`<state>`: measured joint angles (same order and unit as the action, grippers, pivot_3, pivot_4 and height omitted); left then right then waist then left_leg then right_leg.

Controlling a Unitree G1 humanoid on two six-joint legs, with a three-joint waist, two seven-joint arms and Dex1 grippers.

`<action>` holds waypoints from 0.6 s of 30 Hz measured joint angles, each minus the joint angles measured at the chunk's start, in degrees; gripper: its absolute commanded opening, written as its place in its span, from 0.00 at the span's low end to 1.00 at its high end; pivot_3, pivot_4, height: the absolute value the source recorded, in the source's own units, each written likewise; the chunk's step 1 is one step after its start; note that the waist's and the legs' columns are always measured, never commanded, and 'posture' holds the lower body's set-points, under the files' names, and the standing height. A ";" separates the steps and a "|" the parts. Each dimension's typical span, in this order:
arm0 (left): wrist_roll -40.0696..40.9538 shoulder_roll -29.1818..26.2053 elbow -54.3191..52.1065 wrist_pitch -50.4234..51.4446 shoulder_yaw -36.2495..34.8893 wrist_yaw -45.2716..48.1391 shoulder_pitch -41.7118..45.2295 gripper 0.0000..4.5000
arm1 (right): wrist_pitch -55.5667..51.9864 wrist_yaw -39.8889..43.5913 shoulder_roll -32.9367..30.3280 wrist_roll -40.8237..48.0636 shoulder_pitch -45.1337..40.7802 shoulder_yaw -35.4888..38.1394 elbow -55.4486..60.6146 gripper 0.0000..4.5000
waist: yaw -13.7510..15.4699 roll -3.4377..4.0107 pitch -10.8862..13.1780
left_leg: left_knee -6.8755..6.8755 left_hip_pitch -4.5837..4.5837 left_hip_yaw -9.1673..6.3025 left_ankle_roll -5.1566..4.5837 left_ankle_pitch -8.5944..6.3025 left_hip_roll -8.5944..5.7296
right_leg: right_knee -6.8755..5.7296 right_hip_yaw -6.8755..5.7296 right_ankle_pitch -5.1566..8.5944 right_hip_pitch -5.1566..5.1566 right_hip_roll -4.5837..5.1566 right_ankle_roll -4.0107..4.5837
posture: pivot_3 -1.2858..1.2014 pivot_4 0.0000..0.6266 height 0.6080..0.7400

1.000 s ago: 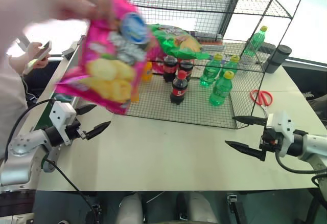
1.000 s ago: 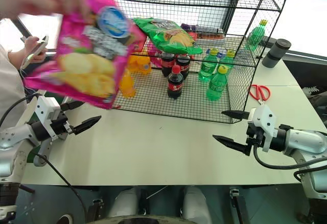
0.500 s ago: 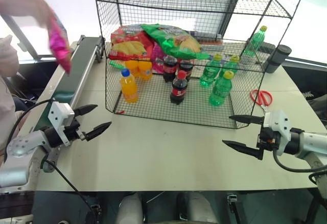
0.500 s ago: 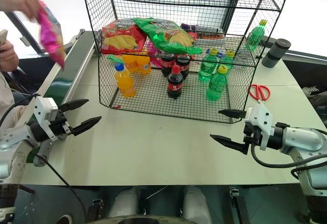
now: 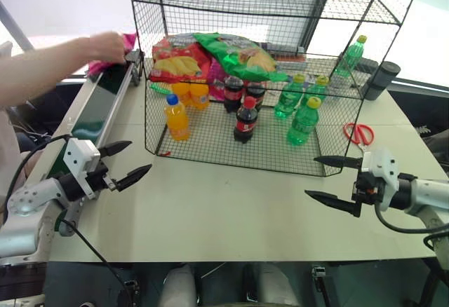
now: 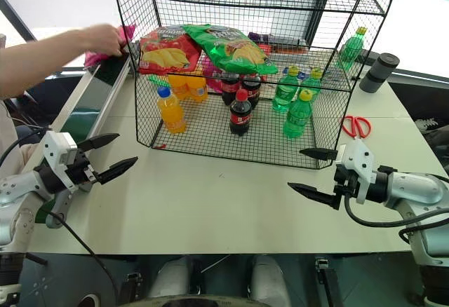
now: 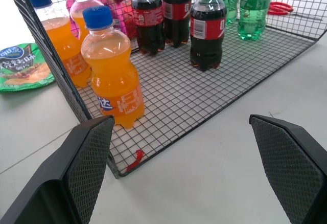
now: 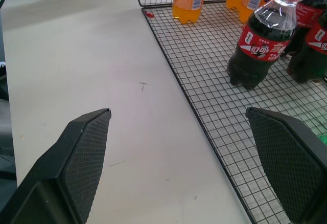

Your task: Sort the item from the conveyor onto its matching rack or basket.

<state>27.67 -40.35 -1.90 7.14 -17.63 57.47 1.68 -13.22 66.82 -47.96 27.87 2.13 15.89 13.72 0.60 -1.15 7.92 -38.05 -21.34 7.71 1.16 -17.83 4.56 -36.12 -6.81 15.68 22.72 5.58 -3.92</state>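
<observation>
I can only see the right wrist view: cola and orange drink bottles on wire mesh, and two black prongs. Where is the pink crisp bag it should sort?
Observer: A person's hand has the pink crisp bag at the far end of the conveyor.
Operator: Is a tool near it?
Observer: No. The left tool is open above the table by the conveyor's near end, well short of the bag.
Operator: And the right one?
Observer: The right tool is open and empty, in front of the rack.
</observation>
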 measured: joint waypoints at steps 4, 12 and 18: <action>0.59 0.00 -0.44 0.03 -0.30 0.83 -1.11 1.00 | -0.02 0.08 0.04 0.00 -0.41 -0.52 -0.07 0.98 | -0.02 0.00 0.00 | 0.00 0.00 0.00 0.00 0.00 0.00 | 0.00 0.00 0.00 0.00 0.00 0.00 | 0.52 0.24 0.90; 0.18 0.00 -0.49 -0.25 -1.62 -0.89 -1.59 1.00 | -0.04 0.07 0.16 0.00 -1.06 -1.92 -0.37 0.98 | 0.01 0.00 0.00 | 0.00 0.00 0.00 0.00 0.00 0.00 | 0.00 0.00 0.00 0.00 0.00 0.00 | 0.52 0.24 0.90; -0.42 -0.04 -0.50 -0.96 -2.20 -1.97 -2.62 1.00 | -0.24 0.12 0.54 0.09 -2.66 -3.39 -0.49 0.98 | -0.12 0.00 0.00 | 0.00 0.01 0.00 0.00 0.00 0.01 | -0.01 0.00 0.00 0.01 0.00 0.00 | 0.52 0.24 0.90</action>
<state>27.25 -40.38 -2.40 6.18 -19.84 55.50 -0.94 -13.46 66.93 -47.42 27.96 -0.53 12.50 13.23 0.48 -1.14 7.92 -38.05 -21.33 7.72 1.16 -17.83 4.57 -36.13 -6.81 15.68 22.73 5.58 -3.92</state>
